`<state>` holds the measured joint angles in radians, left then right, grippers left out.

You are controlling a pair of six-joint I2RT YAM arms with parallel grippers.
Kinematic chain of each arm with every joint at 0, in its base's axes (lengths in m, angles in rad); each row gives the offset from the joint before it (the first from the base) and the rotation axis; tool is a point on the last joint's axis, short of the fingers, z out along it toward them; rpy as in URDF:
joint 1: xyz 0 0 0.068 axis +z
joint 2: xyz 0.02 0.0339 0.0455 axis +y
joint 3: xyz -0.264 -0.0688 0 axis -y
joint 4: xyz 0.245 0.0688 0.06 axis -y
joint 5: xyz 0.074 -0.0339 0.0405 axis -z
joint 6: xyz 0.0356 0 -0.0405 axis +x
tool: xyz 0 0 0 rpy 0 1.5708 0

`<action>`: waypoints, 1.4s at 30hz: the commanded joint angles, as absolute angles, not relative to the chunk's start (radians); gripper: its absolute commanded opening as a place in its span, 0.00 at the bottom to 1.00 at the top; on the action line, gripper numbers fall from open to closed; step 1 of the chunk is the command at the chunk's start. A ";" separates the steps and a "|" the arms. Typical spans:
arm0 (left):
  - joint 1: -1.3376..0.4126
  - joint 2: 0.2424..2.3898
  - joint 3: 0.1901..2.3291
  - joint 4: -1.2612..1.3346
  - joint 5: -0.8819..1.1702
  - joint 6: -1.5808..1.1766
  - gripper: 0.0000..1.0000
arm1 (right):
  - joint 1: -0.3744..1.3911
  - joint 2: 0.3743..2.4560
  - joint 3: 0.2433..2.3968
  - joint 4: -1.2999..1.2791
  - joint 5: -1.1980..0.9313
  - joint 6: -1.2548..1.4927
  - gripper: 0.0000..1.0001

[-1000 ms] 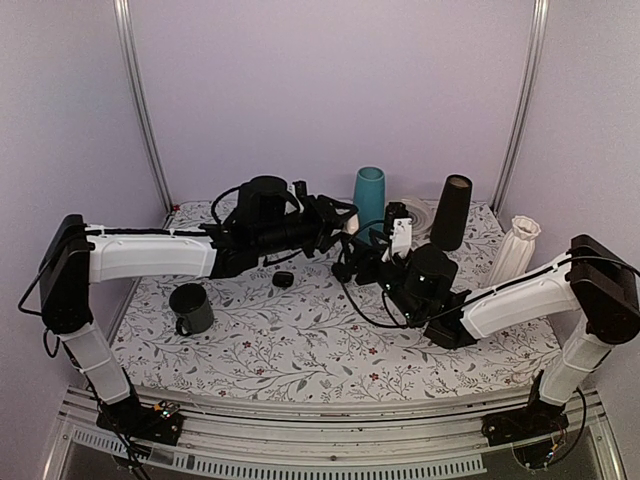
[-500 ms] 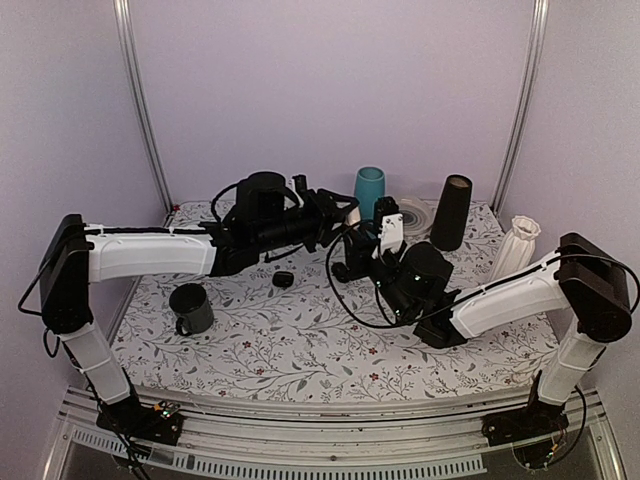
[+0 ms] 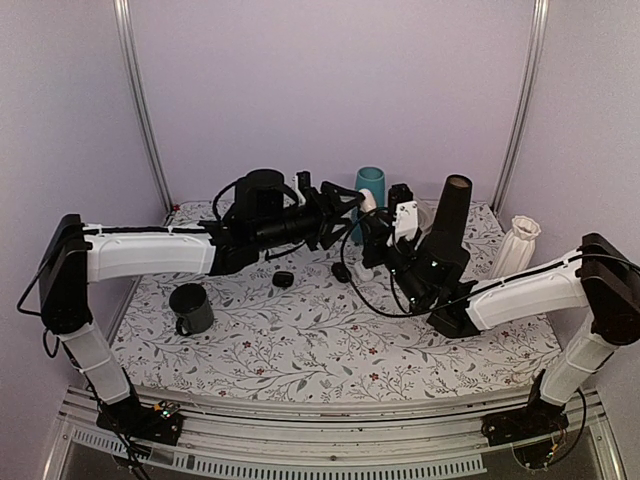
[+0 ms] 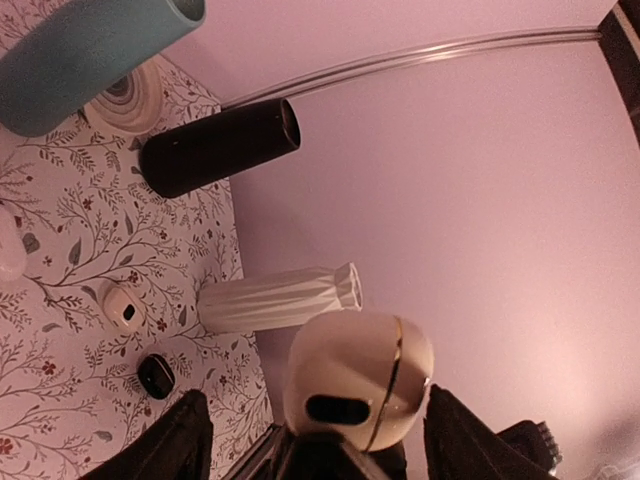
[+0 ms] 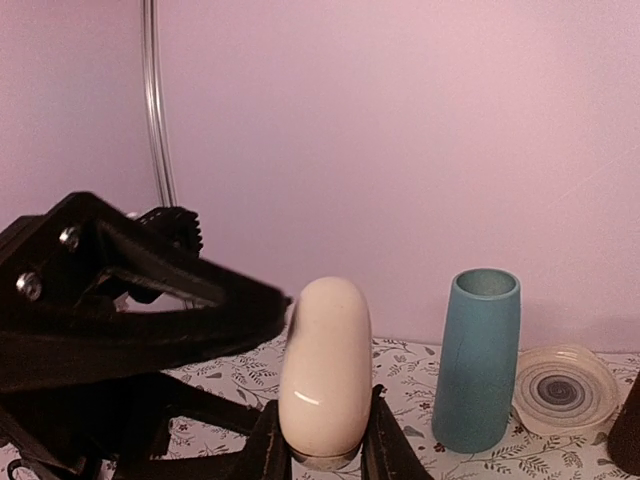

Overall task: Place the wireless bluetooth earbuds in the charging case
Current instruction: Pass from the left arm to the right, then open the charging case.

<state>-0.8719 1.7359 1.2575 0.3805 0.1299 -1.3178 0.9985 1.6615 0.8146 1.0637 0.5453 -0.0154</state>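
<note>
the right gripper [image 5: 322, 448] is clamped on the lower end of the charging case [image 5: 322, 365], holding it upright in the air above the floral table [image 3: 300, 340], near the teal vase [image 5: 478, 360]. the case's lid looks closed, its dark spot facing the left wrist camera. the left gripper [image 4: 315, 405] is spread wide, one finger on each side of the case; whether either touches it is hard to tell.
</note>
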 commanded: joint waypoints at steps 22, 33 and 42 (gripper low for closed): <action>-0.714 1.472 1.302 -0.047 0.689 -0.176 0.86 | 0.744 1.189 0.850 0.362 -0.469 0.033 0.02; -0.822 1.529 1.485 -0.351 0.652 0.081 0.90 | 0.745 1.233 0.947 0.266 -0.671 0.047 0.02; -0.844 1.558 1.521 -0.369 0.565 0.068 0.90 | 0.753 1.269 0.999 0.205 -0.741 0.038 0.02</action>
<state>-0.8387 1.5448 1.4853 -0.3359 0.6167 0.0521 0.7498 1.2564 0.9585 0.2459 -0.6895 0.0475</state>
